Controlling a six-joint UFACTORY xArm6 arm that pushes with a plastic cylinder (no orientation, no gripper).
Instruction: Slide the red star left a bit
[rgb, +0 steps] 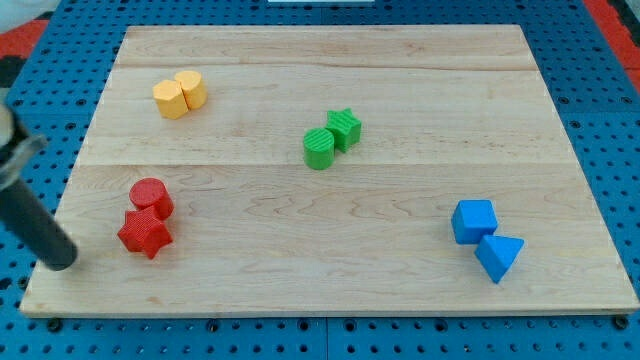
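Observation:
The red star (145, 233) lies near the board's lower left, touching a red cylinder (151, 196) just above it. My dark rod comes in from the view's left edge, and my tip (62, 262) rests on the board's left edge, to the left of the red star and slightly below it, with a gap between them.
Two yellow blocks (180, 94) sit together at the upper left. A green cylinder (320, 148) and a green star (344, 128) touch near the middle. A blue cube (473, 220) and a blue triangular block (499, 256) sit at the lower right. The wooden board (330, 60) lies on blue pegboard.

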